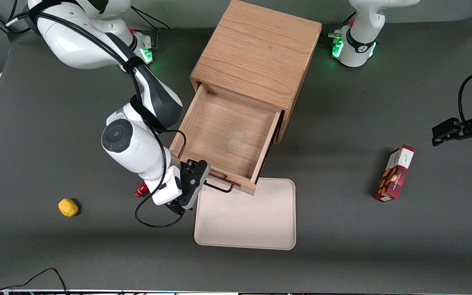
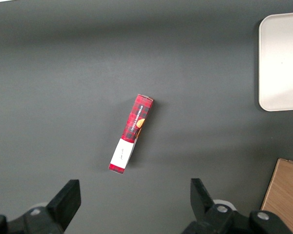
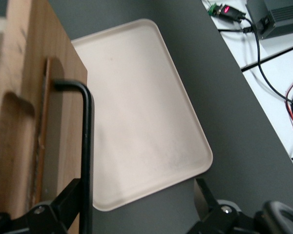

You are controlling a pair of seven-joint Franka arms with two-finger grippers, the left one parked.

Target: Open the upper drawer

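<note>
From the front, the upper drawer (image 1: 230,137) stands pulled well out of the wooden cabinet (image 1: 256,53), its bare oak floor showing, and its front edge overhangs the rim of a cream tray (image 1: 246,223) lying on the grey table (image 1: 342,254). The gripper (image 1: 191,186) sits at the drawer's front, at the working arm's end of the black handle (image 1: 219,187). A yellow object (image 1: 68,207) lies toward the working arm's end of the table; a red box (image 1: 395,173) lies toward the parked arm's end. The left wrist view shows that red box (image 2: 131,133) flat on the table, well apart from the tray's corner (image 2: 281,63). In the right wrist view the gripper (image 3: 139,204) is spread wide — one finger (image 3: 68,202) just beside the handle (image 3: 85,146), the other clear of it — gripping nothing, with the tray (image 3: 146,112) below.
</note>
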